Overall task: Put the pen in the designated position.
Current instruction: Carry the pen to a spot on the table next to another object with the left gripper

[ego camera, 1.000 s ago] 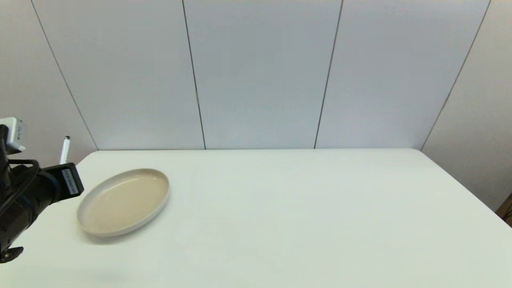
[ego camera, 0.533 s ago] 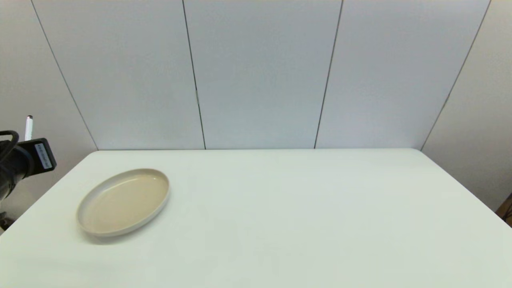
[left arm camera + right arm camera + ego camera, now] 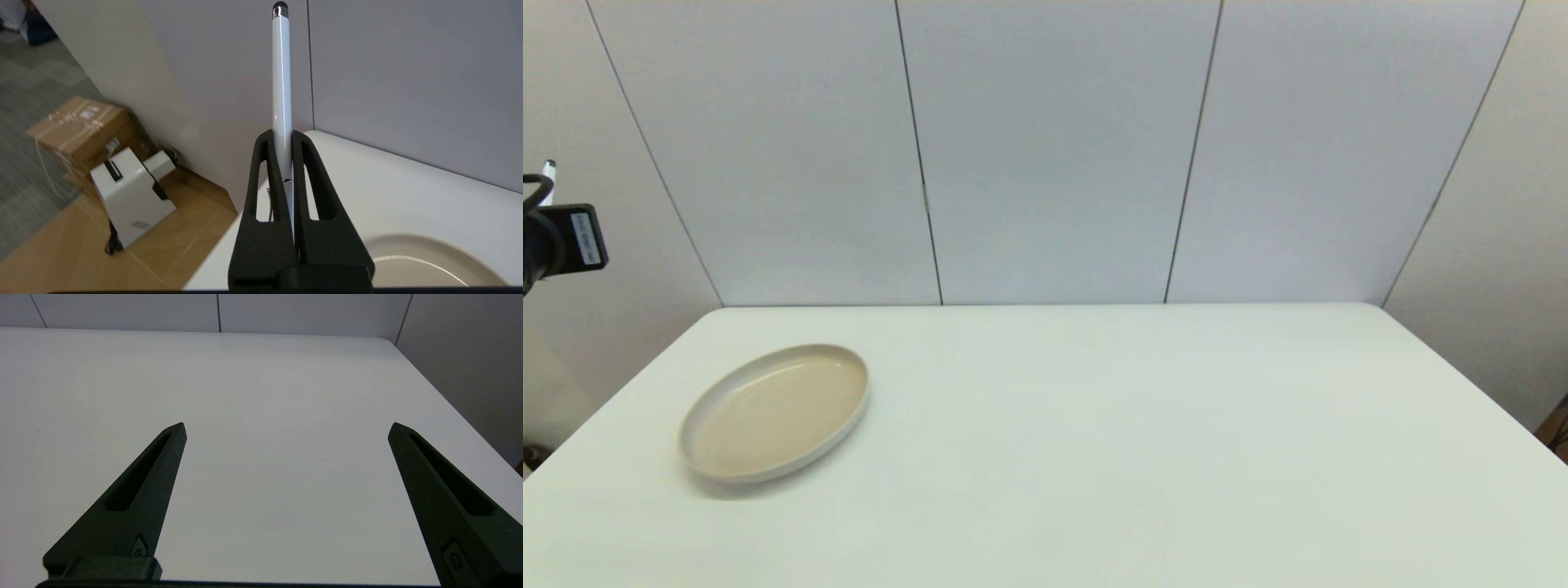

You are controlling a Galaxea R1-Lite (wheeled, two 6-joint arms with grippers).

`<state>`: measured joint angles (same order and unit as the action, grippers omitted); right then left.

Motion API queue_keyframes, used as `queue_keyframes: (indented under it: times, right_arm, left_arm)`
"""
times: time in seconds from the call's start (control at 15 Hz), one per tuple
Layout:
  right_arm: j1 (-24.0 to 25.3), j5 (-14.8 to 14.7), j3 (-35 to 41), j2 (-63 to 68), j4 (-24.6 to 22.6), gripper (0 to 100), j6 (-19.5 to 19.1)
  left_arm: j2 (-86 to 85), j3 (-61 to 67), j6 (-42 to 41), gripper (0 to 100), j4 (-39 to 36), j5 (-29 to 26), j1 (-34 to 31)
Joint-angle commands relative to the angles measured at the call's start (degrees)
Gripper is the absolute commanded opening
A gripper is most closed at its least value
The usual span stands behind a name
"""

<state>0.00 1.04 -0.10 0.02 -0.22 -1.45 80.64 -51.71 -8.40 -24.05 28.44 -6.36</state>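
The left tool (image 3: 282, 136) is closed tight on the pen (image 3: 282, 73), gripping it low on the barrel so that most of its length sticks out past the fingertips, dark tip outermost. Seen from the robot's head, this tool sits at the far nine o'clock edge of the scene, raised high above the bench (image 3: 1094, 457) and off its left side, with only the pen's tip (image 3: 549, 167) peeking above the wrist.

The pen looks light, stiff and glossy. A smooth round barrel like this is likely to slip or swivel between narrow fingers, and it would roll once laid down. Holding it near mid-barrel would probably steady it better than the present low grip, which leaves a long free end.

On the bench, toward eight o'clock, lies a beige oval dish (image 3: 776, 412) with a grey rim. The plain white surface from the centre round to three o'clock is bare and carries no visible mark for the pen's destination.

The right tool (image 3: 286, 428) hangs idle over the right side of the bench, fingers spread wide and gripping nothing.
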Motion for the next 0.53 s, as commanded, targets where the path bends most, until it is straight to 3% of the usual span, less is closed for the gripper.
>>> queue_keyframes:
  times: [0.07, 0.33, 0.53]
  right_arm:
    - [0.0, 0.0, 0.0, 0.1, 0.0, 100, 0.0]
    - [0.0, 0.0, 0.0, 0.1, 0.0, 100, 0.0]
    - [0.0, 0.0, 0.0, 0.1, 0.0, 100, 0.0]
  left_arm:
    - [5.3, -7.1, -6.2, 0, 1.6, -12.0, -5.0]
    - [9.4, -9.0, -13.8, 0, 2.5, -24.7, -10.3]
    - [11.8, -9.0, -18.7, 0, 5.1, -28.3, -13.4]
